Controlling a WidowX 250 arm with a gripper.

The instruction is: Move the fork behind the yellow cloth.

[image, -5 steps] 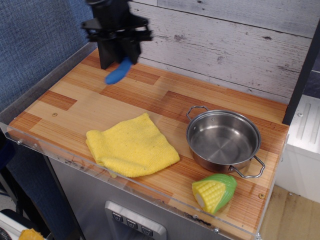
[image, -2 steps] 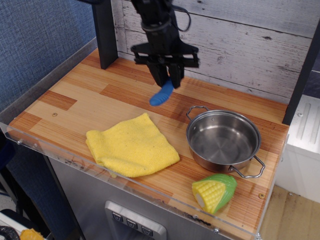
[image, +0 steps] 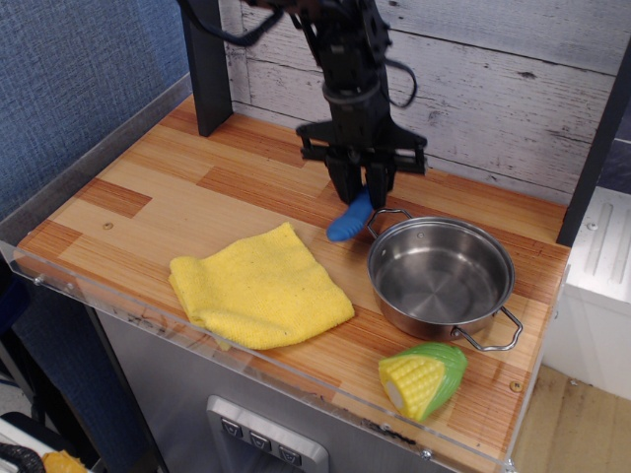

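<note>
Nearest me, at the front right corner of the striped wooden counter (image: 148, 212), lies a yellow-and-green toy corn cob (image: 422, 379); it plays no part here and is well clear of the work. Just beyond it sits the round stainless steel pot with two wire handles (image: 441, 276), empty. To its left, near the front edge, the bright yellow folded square cloth (image: 258, 286) lies flat, one corner pointing toward the back.

Past that corner, I have the black gripper (image: 361, 189) hanging from the arm, its jaws clamped on the small fork with the thick bright-blue plastic handle (image: 350, 219). Only the handle shows, slanting down and to the left; the metal head is hidden up between the fingers. The handle's low end hangs close above the wood, just beside the pot's rear wire handle and a little beyond and right of the cloth's back corner. Whether it touches the counter I cannot tell.

My judgement: the carry is nearly done, and placement is what remains. I would bring the fork a bit left so it sits squarely behind the cloth rather than behind the gap between cloth and pot, lower until the handle rests on the wood, then part the jaws and lift straight up. The risk is snagging the pot's handle.
</note>
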